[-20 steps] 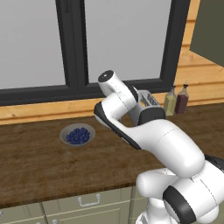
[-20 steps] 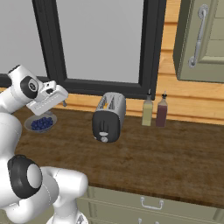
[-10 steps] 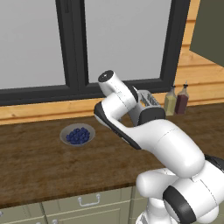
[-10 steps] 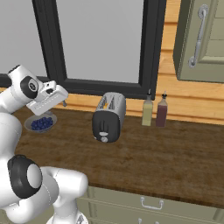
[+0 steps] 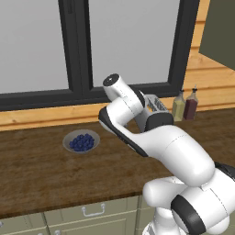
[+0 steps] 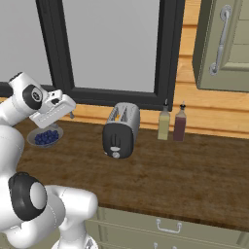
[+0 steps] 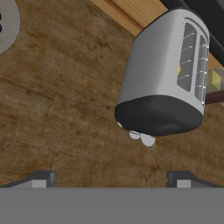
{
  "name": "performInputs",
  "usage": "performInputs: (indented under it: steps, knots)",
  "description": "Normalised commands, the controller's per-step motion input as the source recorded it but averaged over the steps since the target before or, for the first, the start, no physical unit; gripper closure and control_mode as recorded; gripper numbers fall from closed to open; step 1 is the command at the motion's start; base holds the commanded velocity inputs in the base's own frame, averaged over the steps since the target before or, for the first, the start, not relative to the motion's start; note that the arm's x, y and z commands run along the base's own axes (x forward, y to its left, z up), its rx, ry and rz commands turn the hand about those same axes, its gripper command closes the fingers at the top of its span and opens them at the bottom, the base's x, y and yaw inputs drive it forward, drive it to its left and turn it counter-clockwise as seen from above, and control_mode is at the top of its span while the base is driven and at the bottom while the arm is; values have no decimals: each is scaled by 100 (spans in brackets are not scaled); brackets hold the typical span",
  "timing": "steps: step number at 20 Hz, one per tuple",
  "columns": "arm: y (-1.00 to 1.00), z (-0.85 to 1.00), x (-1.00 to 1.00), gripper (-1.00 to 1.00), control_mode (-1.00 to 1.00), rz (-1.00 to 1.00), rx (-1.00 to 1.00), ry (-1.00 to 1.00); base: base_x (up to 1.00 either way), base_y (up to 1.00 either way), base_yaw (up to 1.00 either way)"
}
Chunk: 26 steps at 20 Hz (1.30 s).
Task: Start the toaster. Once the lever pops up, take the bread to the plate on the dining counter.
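Wooden worktop [image 6: 185, 170] runs below a dark-framed window [image 6: 112, 48], with sage-green drawer fronts [image 6: 165, 226] beneath it. Toaster [image 6: 120, 130] stands on the worktop near the back wall, dark end panel facing the room, a small pale knob low on that panel. From the hand view the toaster [image 7: 168, 74] lies ahead, slots visible on top; a small yellow-orange patch shows inside one slot, too small to identify. Two condiment bottles [image 6: 171, 124] stand just beside the toaster on its right. Grey bowl of blueberries [image 5: 81, 141] sits well apart to the left. Gripper [image 7: 109, 178] hangs above the worktop, short of the toaster, jaws spread wide, nothing between them; fingertips [image 7: 41, 179] touch nothing.
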Motion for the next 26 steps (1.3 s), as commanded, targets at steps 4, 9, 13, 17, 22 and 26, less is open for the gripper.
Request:
performInputs:
  steps: [4, 9, 13, 17, 22, 26]
  knots:
    - [0, 0, 0, -100, -100, 0, 0, 0, 0, 0, 0]
    - [0, 0, 0, -100, -100, 0, 0, 0, 0, 0, 0]
    - [0, 0, 0, -100, -100, 0, 0, 0, 0, 0, 0]
    - [0, 0, 0, -100, -100, 0, 0, 0, 0, 0, 0]
    - [0, 0, 0, -100, -100, 0, 0, 0, 0, 0, 0]
    - [0, 0, 0, -100, -100, 0, 0, 0, 0, 0, 0]
